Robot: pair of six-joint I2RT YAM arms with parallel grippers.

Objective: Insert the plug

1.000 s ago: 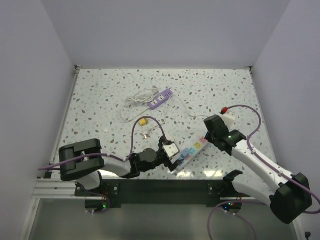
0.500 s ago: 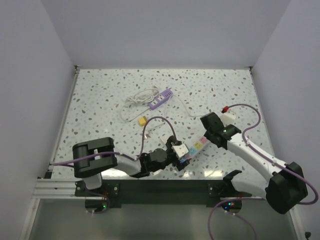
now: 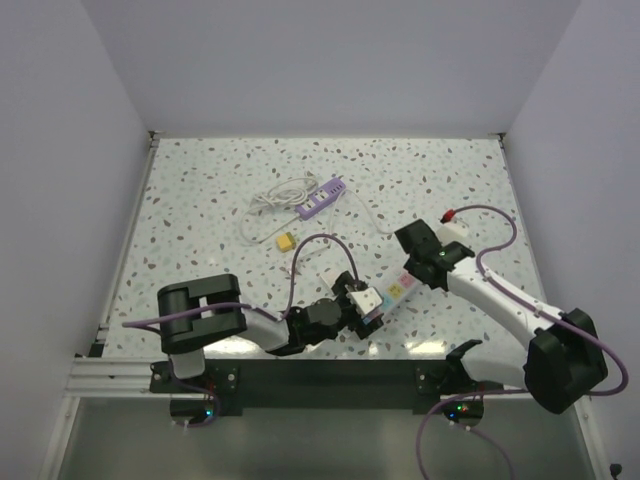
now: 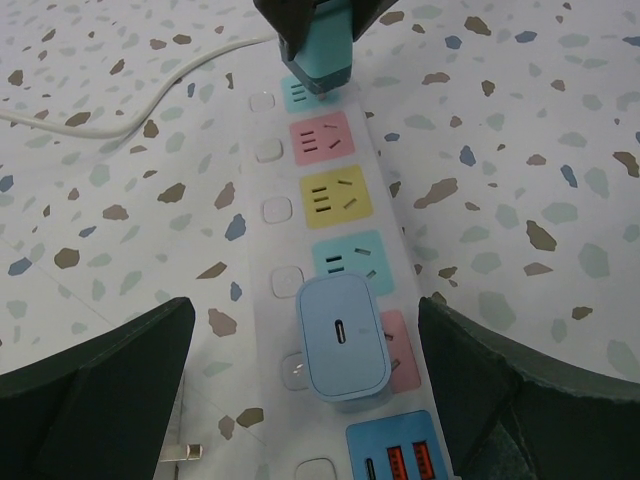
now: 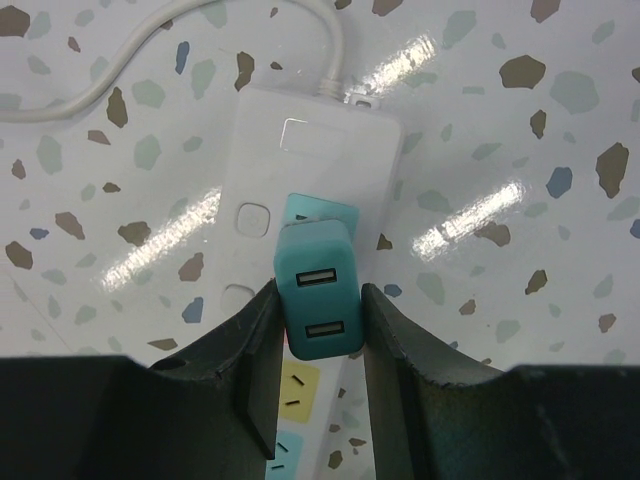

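The teal plug (image 5: 318, 295) stands over the power strip (image 5: 300, 145) end socket, perhaps unseated.

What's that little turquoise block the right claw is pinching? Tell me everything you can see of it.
The turquoise plug is a small boxy charger, plastic by its look, with two USB ports on its top face. The right claw grips its sides between dark fingers. It stands over the teal socket at the cable end of the white power strip. Whether it is fully pushed in cannot be told.
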